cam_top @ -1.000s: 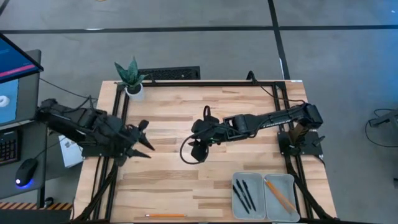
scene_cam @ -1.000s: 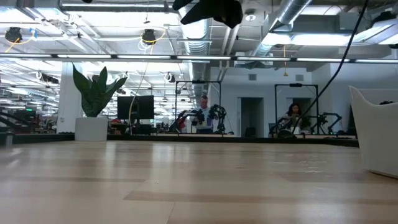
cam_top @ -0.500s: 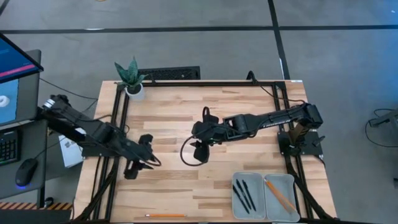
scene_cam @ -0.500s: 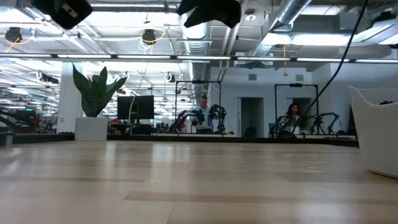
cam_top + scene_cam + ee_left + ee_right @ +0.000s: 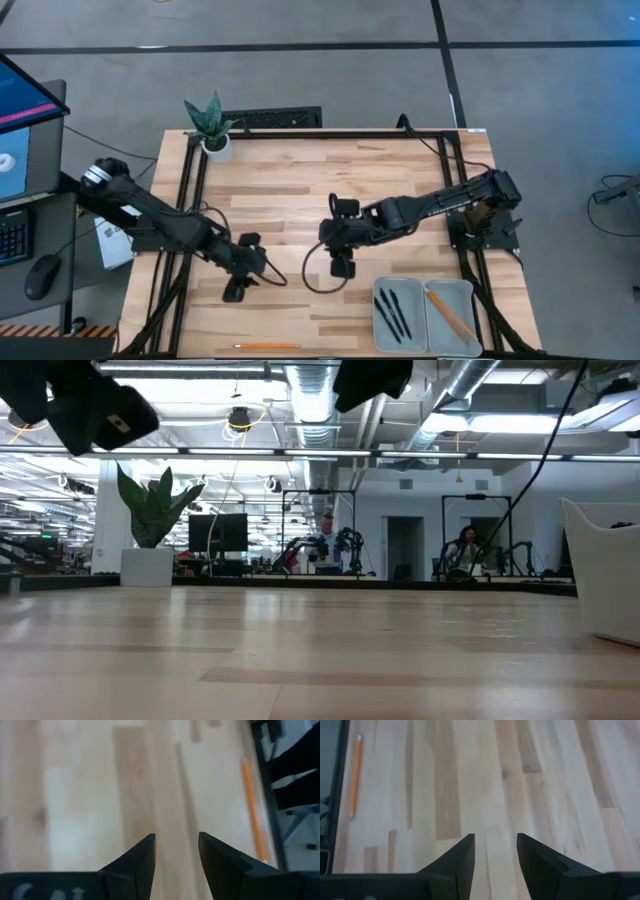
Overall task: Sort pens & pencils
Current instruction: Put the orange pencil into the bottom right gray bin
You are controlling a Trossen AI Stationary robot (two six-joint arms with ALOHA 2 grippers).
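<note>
One orange pencil point(image 5: 265, 346) lies flat along the table's near edge; it also shows in the left wrist view point(image 5: 252, 810) and the right wrist view point(image 5: 355, 775). Three black pens point(image 5: 392, 312) lie in the left grey tray, and another orange pencil point(image 5: 450, 312) lies in the right grey tray. My left gripper point(image 5: 238, 290) point(image 5: 176, 837) hovers open above bare wood, just far of the loose pencil. My right gripper point(image 5: 342, 268) point(image 5: 495, 837) hovers open near the table's middle, to the left of the trays.
The two grey trays point(image 5: 425, 335) sit side by side at the near right corner; one shows as a white wall point(image 5: 605, 590) in the low view. A potted plant point(image 5: 212, 125) stands at the far left corner. Bare wood lies between the grippers and the trays.
My left gripper has swung from the table's left edge toward the near edge and rightward, closing on the loose pencil. My right gripper has shifted a little toward the near edge and the right. Pens and pencils have stayed where they were.
</note>
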